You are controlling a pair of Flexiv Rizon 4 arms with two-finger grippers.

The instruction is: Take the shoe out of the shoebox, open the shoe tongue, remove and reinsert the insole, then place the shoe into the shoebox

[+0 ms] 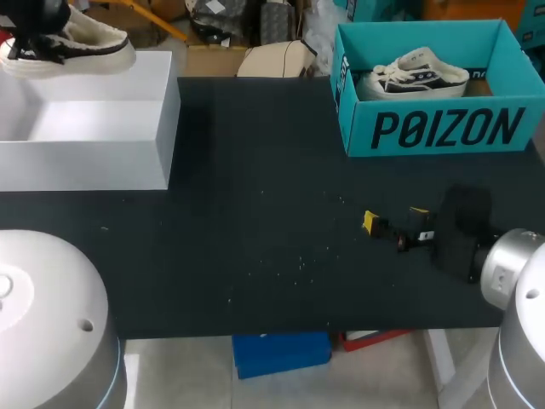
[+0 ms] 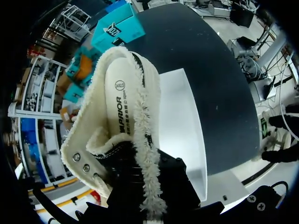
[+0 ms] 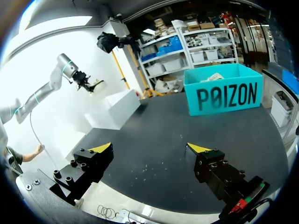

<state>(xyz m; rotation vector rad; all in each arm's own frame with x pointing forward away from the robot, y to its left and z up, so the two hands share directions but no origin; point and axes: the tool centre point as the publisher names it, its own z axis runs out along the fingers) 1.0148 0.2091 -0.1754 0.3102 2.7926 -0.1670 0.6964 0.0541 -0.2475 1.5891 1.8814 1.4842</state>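
A cream shoe point(image 1: 81, 43) with fleece lining and black laces hangs over the open white box point(image 1: 85, 128) at the far left. My left gripper point(image 1: 38, 25) is shut on its laced front, and the shoe hides the fingertips. In the left wrist view the shoe point(image 2: 121, 116) opens away from the gripper, and its printed insole point(image 2: 119, 107) lies inside. A teal shoebox point(image 1: 443, 128) stands at the far right with a second shoe point(image 1: 417, 75) in it. My right gripper point(image 1: 394, 218) hovers open and empty over the table in front of the shoebox point(image 3: 226, 93).
The open white box point(image 3: 117, 109) takes up the table's far left corner. Dark tabletop point(image 1: 272, 239) stretches between the white box and the shoebox. The table's front edge runs close under my right gripper point(image 3: 149, 148).
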